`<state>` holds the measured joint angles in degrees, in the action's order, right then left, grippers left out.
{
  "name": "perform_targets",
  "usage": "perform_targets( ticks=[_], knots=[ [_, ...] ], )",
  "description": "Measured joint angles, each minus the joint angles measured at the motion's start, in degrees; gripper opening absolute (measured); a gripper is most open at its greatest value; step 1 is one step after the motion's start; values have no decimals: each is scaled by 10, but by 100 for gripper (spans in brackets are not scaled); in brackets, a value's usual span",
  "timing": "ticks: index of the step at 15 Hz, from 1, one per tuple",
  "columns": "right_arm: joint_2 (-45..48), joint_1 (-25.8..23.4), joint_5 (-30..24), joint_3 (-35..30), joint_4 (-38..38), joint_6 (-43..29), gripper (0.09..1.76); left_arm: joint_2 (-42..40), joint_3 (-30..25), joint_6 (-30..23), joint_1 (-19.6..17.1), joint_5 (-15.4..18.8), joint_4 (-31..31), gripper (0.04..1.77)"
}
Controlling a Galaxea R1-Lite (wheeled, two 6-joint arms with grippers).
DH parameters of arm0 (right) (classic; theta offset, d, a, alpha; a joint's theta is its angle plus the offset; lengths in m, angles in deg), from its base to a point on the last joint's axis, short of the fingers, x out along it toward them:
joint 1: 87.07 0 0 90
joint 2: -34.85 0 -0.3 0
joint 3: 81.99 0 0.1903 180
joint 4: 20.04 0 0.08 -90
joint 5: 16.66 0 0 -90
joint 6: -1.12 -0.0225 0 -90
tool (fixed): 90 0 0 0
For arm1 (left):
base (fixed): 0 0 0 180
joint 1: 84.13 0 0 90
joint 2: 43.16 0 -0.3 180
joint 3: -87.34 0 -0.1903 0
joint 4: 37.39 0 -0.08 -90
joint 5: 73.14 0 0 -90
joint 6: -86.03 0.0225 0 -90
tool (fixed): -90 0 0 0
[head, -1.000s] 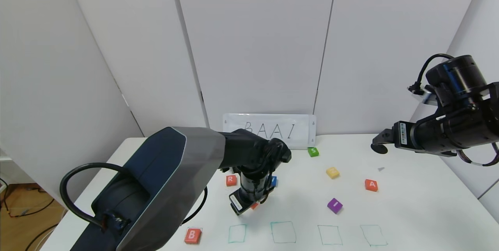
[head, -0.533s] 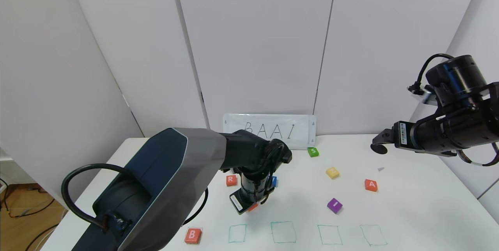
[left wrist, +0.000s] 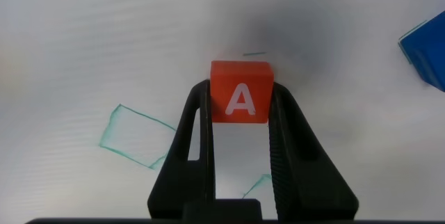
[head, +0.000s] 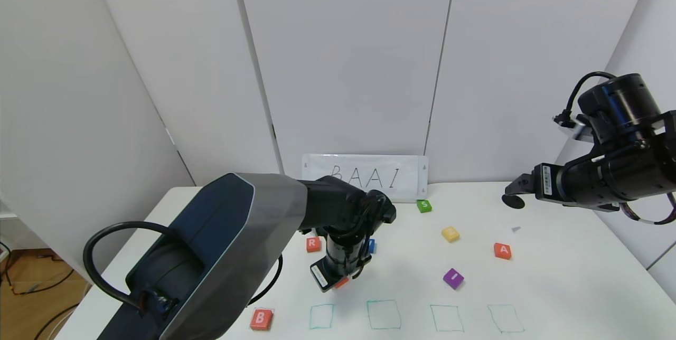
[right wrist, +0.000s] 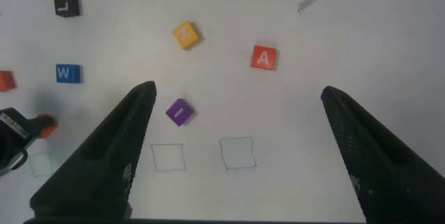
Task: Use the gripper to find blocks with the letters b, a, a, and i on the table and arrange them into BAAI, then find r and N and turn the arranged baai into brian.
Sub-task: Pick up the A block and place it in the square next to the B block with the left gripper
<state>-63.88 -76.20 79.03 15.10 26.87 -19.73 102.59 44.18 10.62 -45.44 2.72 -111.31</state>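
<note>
My left gripper (head: 338, 280) is shut on an orange-red A block (left wrist: 240, 92), held low over the white table (head: 554, 287) behind the row of green squares (head: 384, 313). Only a corner of that block (head: 342, 282) shows in the head view. The B block (head: 260, 319) lies at the front left. The R block (head: 313, 244) lies just left of my left wrist. The second A block (head: 503, 251) and the purple I block (head: 453, 278) lie on the right; both also show in the right wrist view, A block (right wrist: 263, 57) and I block (right wrist: 178, 112). My right gripper (head: 515, 196) hangs open and empty, high at the right.
A yellow block (head: 450, 233), a green S block (head: 423, 205) and a blue W block (head: 371, 245) lie toward the back. A black L block (right wrist: 66, 4) shows in the right wrist view. A BAAI sign (head: 364, 176) leans on the back wall.
My left gripper has shifted very slightly and closed on the A block. The right arm has barely moved.
</note>
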Motion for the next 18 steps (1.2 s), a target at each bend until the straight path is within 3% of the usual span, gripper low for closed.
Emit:
perform_targets(
  ticks=[4, 9, 18],
  knots=[
    [2, 0, 1, 0, 0, 0, 171, -27, -25, 24, 5, -6, -2, 51],
    [7, 0, 0, 0, 0, 0, 171, -84, -110, 73, 9, -16, 9, 51],
    [12, -1, 0, 0, 0, 0, 171, -201, -347, 204, 19, -15, 181, 51]
  ],
)
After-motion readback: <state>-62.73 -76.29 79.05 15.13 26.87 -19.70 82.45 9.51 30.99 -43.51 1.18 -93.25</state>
